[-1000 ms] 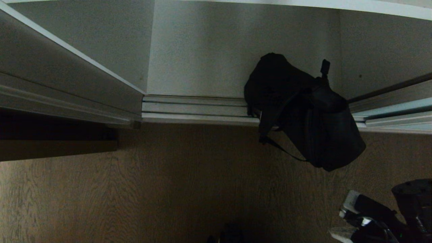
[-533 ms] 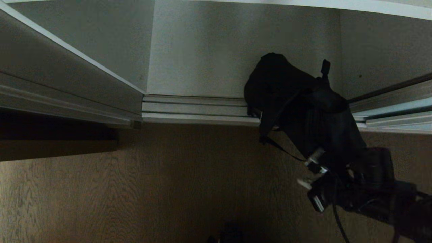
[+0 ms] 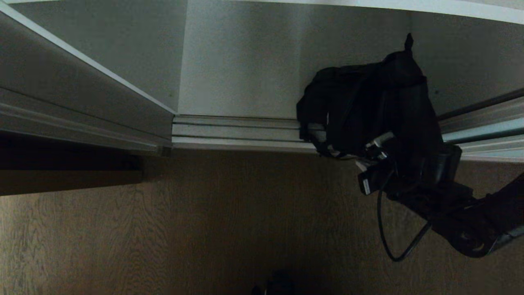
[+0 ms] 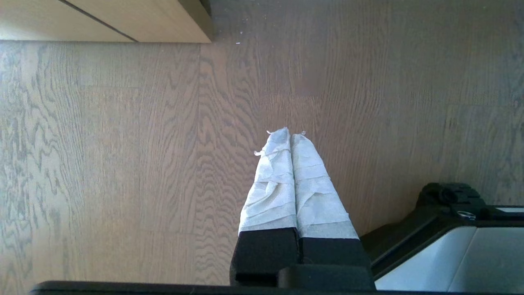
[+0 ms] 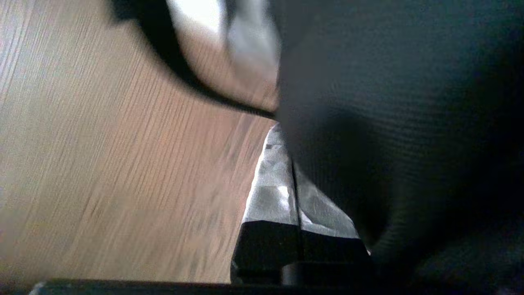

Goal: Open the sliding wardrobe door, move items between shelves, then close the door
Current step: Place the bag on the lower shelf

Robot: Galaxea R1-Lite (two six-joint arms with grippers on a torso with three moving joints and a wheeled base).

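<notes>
The black bag (image 3: 368,102) sits at the front edge of the wardrobe's bottom shelf (image 3: 229,73), near the shelf's right end, propped up with its top loop pointing at the back wall. Its lower part overhangs the silver sliding track (image 3: 233,132) that runs along the shelf's front edge, and a strap droops over that track toward the dark wood floor (image 3: 204,221).

The right hand (image 3: 370,153) reaches in from the floor side and presses against the bag's lower front, just over the track. In the right wrist view its taped fingers (image 5: 282,192) lie flat together with nothing between them, closed and empty, their tips against the black fabric (image 5: 401,123). A black cable loops down from the wrist above the floor.

The sliding wardrobe door (image 3: 483,131) shows only as a pale blue strip in its metal frame at the right end of the track, beside the bag.

The left hand (image 4: 286,135) hangs over bare floor, well away from the wardrobe, its wrapped fingers (image 4: 270,184) pressed shut on nothing, next to the robot's base (image 4: 450,246).
</notes>
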